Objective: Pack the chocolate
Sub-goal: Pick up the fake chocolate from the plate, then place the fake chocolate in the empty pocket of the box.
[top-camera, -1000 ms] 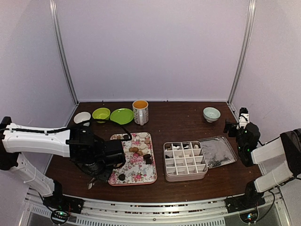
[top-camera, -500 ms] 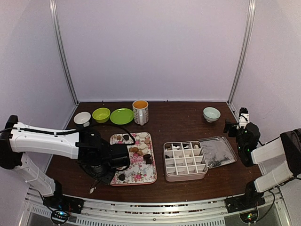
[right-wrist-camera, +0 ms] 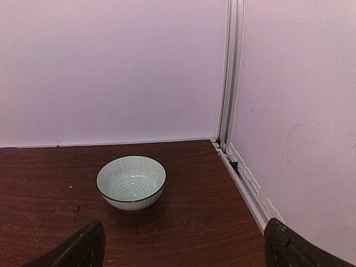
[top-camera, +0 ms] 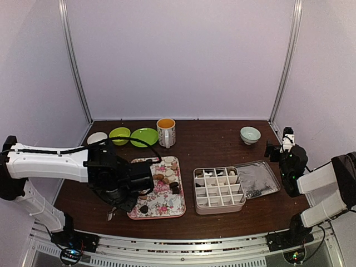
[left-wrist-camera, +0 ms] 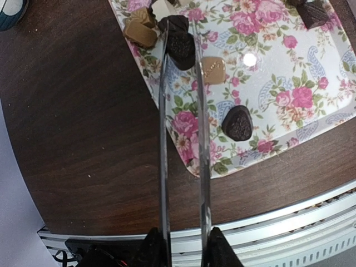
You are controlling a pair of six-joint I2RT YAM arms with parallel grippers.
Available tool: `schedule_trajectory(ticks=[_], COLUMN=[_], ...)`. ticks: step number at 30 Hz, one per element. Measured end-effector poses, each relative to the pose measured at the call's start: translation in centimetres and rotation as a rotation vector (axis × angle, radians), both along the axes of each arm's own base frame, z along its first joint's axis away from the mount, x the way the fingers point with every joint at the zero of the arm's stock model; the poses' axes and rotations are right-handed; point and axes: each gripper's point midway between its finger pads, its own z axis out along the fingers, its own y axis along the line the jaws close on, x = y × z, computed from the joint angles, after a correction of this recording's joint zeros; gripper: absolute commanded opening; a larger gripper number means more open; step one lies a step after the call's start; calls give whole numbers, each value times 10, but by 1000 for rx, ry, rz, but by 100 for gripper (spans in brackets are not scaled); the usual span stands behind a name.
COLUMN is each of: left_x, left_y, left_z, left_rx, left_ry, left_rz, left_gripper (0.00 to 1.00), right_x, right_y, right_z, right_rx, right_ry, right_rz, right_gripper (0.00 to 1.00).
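Observation:
My left gripper (left-wrist-camera: 183, 247) is shut on metal tongs (left-wrist-camera: 164, 139) and holds them over the near left part of a floral tray (left-wrist-camera: 289, 72). The tong tips stand on either side of a dark heart-shaped chocolate (left-wrist-camera: 181, 49). More chocolates lie on the tray: a tan block (left-wrist-camera: 139, 30), a tan square (left-wrist-camera: 213, 69) and a dark heart (left-wrist-camera: 237, 122). In the top view my left gripper (top-camera: 123, 199) is at the tray's (top-camera: 164, 208) left edge. A compartment box (top-camera: 218, 190) holds a few pieces. My right gripper (top-camera: 281, 146) is open and empty, far right.
The box lid (top-camera: 257, 179) lies right of the box. A mug (top-camera: 166, 132), green bowl (top-camera: 119, 134), green plate (top-camera: 144, 137) and white bowl (top-camera: 95, 137) stand at the back left. A striped bowl (right-wrist-camera: 131, 181) sits ahead of my right gripper near the wall corner.
My left arm has barely moved, still holding the tongs over the tray. The right arm has not moved.

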Motion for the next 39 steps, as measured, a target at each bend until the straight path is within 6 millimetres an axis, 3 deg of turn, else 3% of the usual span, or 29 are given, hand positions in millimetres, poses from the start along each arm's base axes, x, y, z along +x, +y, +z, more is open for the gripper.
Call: schedule_trajectory(ticks=[11,20,28,39], left_x=[11,20,10,3], left_y=[-13,-63,-123,-165], left_z=[38,55,53,42], left_rx=[-151,-326,-468,-488], left_ry=[-93,-144,-88,-41], left_rz=[-24,-131,-285,-386], left_gripper=[25,25,25,25], right_x=[0,0,0,0], right_y=[0,0,0,0], right_z=[0,0,0,0], right_rx=[0,0,0,0], right_ry=[0,0,0,0], right_rz=[0,0,0,0], right_gripper=[100,100,100,100])
